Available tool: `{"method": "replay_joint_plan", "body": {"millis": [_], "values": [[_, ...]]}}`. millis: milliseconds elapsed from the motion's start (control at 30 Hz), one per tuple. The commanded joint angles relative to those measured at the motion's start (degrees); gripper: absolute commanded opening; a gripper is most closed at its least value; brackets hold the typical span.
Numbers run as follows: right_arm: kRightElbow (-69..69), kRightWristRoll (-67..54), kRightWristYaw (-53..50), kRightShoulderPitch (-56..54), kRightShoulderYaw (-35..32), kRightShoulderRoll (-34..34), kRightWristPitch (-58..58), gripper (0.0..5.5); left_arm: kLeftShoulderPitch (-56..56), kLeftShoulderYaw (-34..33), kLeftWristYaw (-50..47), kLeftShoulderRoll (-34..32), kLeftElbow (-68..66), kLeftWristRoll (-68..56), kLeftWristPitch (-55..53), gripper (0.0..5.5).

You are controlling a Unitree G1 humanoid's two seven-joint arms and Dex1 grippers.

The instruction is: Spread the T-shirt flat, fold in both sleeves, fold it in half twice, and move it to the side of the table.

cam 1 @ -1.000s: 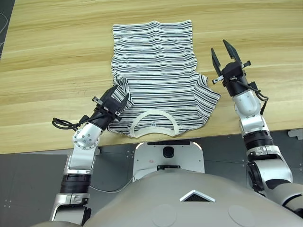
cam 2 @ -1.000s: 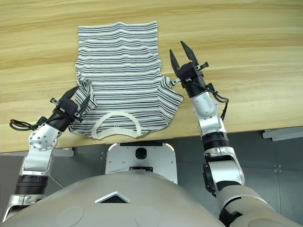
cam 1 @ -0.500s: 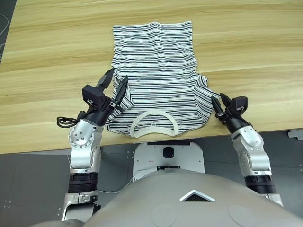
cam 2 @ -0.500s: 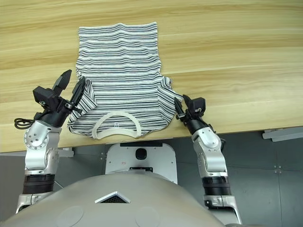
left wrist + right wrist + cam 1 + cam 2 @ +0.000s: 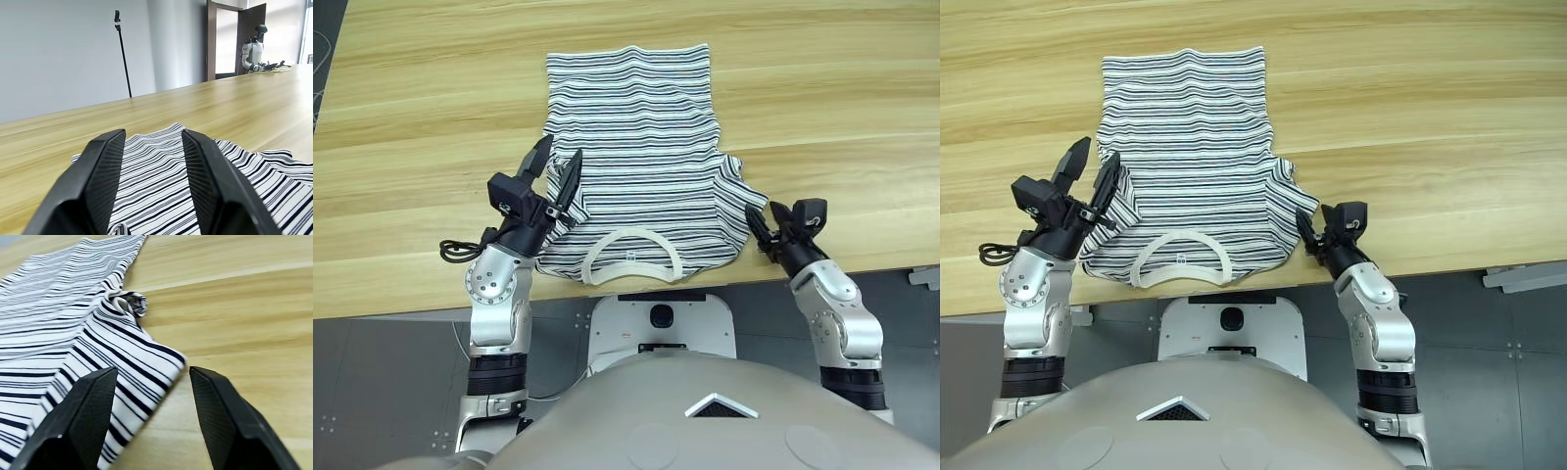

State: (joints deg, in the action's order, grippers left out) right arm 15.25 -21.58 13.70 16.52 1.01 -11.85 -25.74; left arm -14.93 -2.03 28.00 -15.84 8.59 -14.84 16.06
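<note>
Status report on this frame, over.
Left gripper open, over left edge of T-shirt. Right gripper open beside right sleeve. T-shirt on table, right sleeve not yet folded.

A black-and-white striped T-shirt [image 5: 636,147] is laid mostly flat on the wooden table [image 5: 431,98], its white collar [image 5: 632,257] at the near edge. The left sleeve [image 5: 579,208] is folded inward; the right sleeve [image 5: 744,196] is spread outward.

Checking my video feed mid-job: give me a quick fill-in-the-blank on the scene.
The T-shirt has a ___ pattern. Its white collar lies at the edge of the table ___ the robot. The left hand and right hand are both ___, holding nothing.
Missing words: striped; nearest; open.
</note>
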Motion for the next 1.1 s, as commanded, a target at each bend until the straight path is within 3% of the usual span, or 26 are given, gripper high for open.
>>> {"method": "replay_joint_plan", "body": {"millis": [33, 167, 633, 933, 1100], "values": [[0.13, -2.98, -0.64, -1.15, -1.22, 1.77, -5.32, 2.72, 0.65, -0.4, -0.44, 0.09, -0.68, 0.71, 0.3, 2.17], [-1.38, -3.29, -1.66, -2.73, -1.9, 3.0, -6.19, 2.72, 0.8, -0.29, -0.52, 0.16, -0.65, 1.01, 0.39, 2.17], [-2.87, -1.22, -1.15, -2.37, -1.82, 4.65, -1.58, 0.13, 1.59, -0.02, -0.75, 0.59, -1.5, 1.69, 0.4, 2.17], [-0.19, 15.22, 3.17, -2.41, 7.1, -0.82, 18.07, 0.13, 1.98, 0.03, -0.87, 1.32, -1.94, 2.19, 0.59, 2.17], [-1.31, 18.07, 9.67, -5.71, 11.68, -4.35, 18.81, 0.13, 1.97, 0.21, -0.9, 1.83, -2.04, 2.42, 0.59, 2.17]]}}
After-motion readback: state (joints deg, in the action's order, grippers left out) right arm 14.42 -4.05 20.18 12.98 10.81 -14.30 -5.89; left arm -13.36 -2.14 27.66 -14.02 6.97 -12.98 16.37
